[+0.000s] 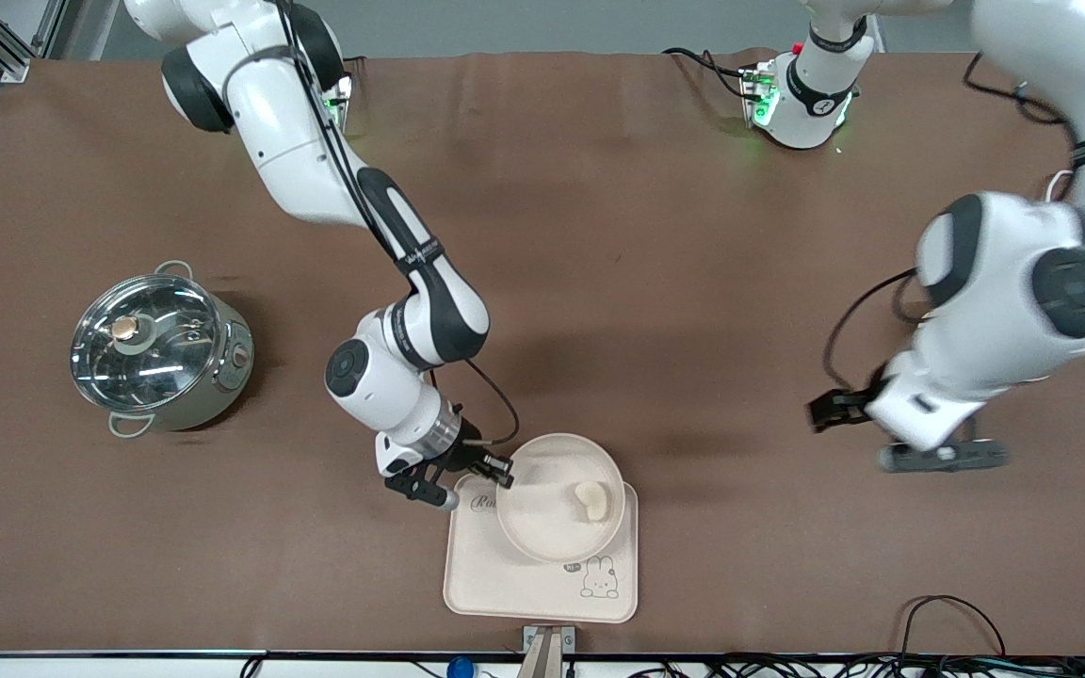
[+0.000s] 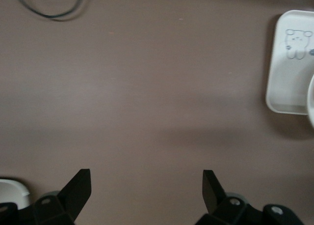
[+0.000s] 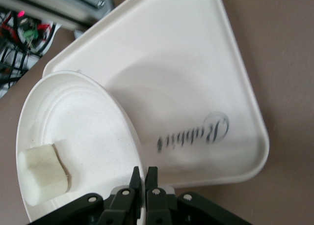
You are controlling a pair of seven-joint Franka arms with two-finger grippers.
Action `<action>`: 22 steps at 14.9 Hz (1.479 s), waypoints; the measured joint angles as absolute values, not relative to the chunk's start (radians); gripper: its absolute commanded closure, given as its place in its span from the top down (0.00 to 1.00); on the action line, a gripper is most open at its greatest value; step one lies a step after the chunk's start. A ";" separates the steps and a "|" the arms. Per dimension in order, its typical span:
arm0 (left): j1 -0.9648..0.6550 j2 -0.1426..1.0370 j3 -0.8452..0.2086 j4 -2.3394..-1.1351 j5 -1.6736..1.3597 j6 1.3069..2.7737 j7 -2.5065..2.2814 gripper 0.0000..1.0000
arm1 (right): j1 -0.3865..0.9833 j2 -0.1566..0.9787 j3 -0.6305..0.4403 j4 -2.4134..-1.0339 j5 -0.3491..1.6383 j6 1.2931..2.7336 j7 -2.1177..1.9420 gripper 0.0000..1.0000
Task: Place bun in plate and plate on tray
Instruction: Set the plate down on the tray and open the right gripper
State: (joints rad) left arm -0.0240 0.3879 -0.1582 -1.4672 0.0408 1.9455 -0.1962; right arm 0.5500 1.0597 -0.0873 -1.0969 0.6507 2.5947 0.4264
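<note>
The tray [image 1: 505, 584] lies nearest the front camera, close to that edge of the surface, with its rabbit drawing at about five o'clock and the "Rabbit" lettering at about eleven. The plate [image 1: 542, 529] sits over the twelve o'clock half of the tray, and its rim overhangs the tray's edge there, so it looks not yet centred. Whether it rests flat or is held just clear, I cannot tell. The bun [image 1: 591, 500] is in the plate, at about three o'clock of its middle and near the rim, so that part of the task looks done.

The right hand [image 3: 142, 178] is clenched on the plate's rim at about nine o'clock. Its fingers pinch the thin raised lip, which is likely the only part of so shallow a dish that gives purchase. The grip is at one edge, so the plate may tip and the bun may slide. There is bare tray toward six o'clock to slide the plate into.

The left hand [image 2: 146, 178] is moving with its fingers spread wide, over bare surface toward the left arm's end, well apart from the tray. A lidded steel pot [image 1: 158, 353] stands toward the right arm's end, well clear.
</note>
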 measured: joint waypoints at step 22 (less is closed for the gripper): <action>0.008 0.009 -0.162 -1.520 0.027 1.552 -0.176 1.00 | 0.543 1.193 -0.108 -0.985 0.646 2.669 0.369 1.00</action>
